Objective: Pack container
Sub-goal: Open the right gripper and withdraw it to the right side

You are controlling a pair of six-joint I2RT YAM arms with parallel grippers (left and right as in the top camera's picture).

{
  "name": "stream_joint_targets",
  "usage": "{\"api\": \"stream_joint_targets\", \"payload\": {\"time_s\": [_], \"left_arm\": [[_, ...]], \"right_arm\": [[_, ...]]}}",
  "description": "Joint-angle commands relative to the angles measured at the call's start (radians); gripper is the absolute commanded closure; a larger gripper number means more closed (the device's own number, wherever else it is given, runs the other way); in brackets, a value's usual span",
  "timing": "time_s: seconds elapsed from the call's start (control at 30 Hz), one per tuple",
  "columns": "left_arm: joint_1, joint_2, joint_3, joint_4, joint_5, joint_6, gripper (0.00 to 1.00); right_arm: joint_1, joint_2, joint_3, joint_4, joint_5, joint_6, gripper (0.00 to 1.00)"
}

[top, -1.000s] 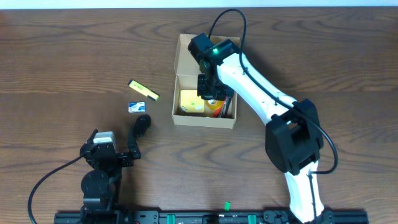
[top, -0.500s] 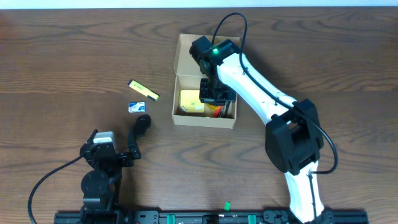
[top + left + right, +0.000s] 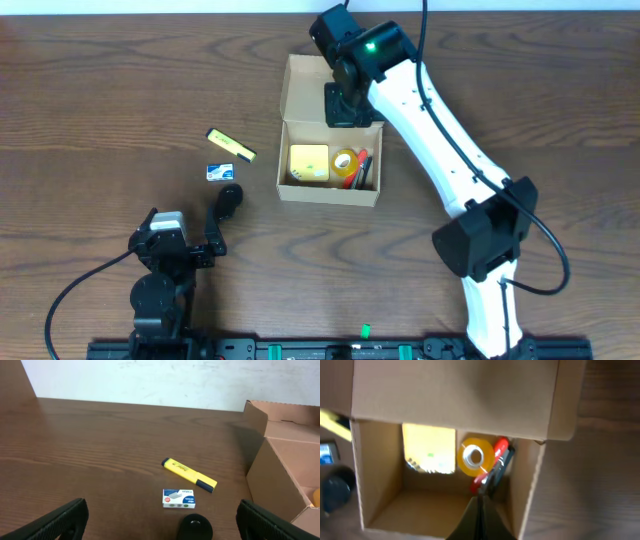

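Looking at a pack-the-box job that seems partway done. Found the container (image 3: 330, 196) in the middle of the table (image 3: 100, 100), flap lid (image 3: 305, 85) thrown open toward the far side, presumably to leave the mouth free for dropping stuff in. Already holds a yellow sticky pad (image 3: 308, 165) on the left, a roll of tape (image 3: 346, 162) beside it, and a red-and-black tool (image 3: 366, 168) tucked along the right wall, probably to save floor space. Can't tell what sort of tool.

Spotted the right gripper (image 3: 345, 104) up over the flap at the far end, jaws pinched together with nothing between them, going by the wrist view. Reads like an empty hand held clear of the opening, not a carry.

Left gripper (image 3: 161, 507) raised well above the table at the near left, fingers spread wide, grasping nothing, aimed straight at the leftovers: a yellow highlighter (image 3: 189, 473) lying at a slant and a little blue-and-white box (image 3: 179, 498) just nearer, both left of the container and apart from it. Guessing at those two as next in line, with the wide spread suited to straddling either one.

Tried reading the print: dark lettering along the highlighter barrel, a title line on the little box, possibly staples, all too small to make out. No brand legible anywhere. Plain cardboard on the container, no markings.
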Motion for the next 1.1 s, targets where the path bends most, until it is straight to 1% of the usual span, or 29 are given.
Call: {"api": "stream_joint_targets", "payload": {"time_s": [0.0,0.23,0.3,0.4,0.53,0.6,0.7,0.77,0.9,1.07], "left_arm": [[0.006,-0.006,-0.029,-0.008,0.0,-0.006,0.05],[0.006,-0.006,-0.029,-0.008,0.0,-0.006,0.05],[0.006,-0.006,-0.029,-0.008,0.0,-0.006,0.04],[0.006,-0.006,-0.029,-0.008,0.0,-0.006,0.05],[0.006,-0.006,-0.029,-0.008,0.0,-0.006,0.05],[0.006,-0.006,-0.029,-0.008,0.0,-0.006,0.05],[0.006,-0.006,-0.029,-0.008,0.0,-0.006,0.05],[0.006,-0.006,-0.029,-0.008,0.0,-0.006,0.05],[0.006,-0.006,-0.029,-0.008,0.0,-0.006,0.05],[0.006,-0.006,-0.029,-0.008,0.0,-0.006,0.05]], "right_arm": [[0.029,-0.087,0.018,-0.032,0.038,-0.116,0.99],[0.108,-0.222,0.017,-0.181,0.138,-0.2,0.98],[0.129,-0.259,0.011,-0.217,0.164,-0.204,0.98],[0.145,-0.344,-0.055,-0.216,0.178,-0.211,0.99],[0.138,-0.499,-0.22,-0.193,0.179,-0.194,0.99],[0.134,-0.603,-0.338,-0.136,0.178,-0.179,0.98],[0.132,-0.78,-0.541,-0.022,0.18,-0.149,0.98],[0.12,-0.882,-0.662,0.032,0.192,-0.099,0.98],[0.047,-1.133,-0.975,0.135,0.188,0.001,0.99],[-0.024,-1.25,-1.225,0.225,0.047,-0.019,0.99]]}}
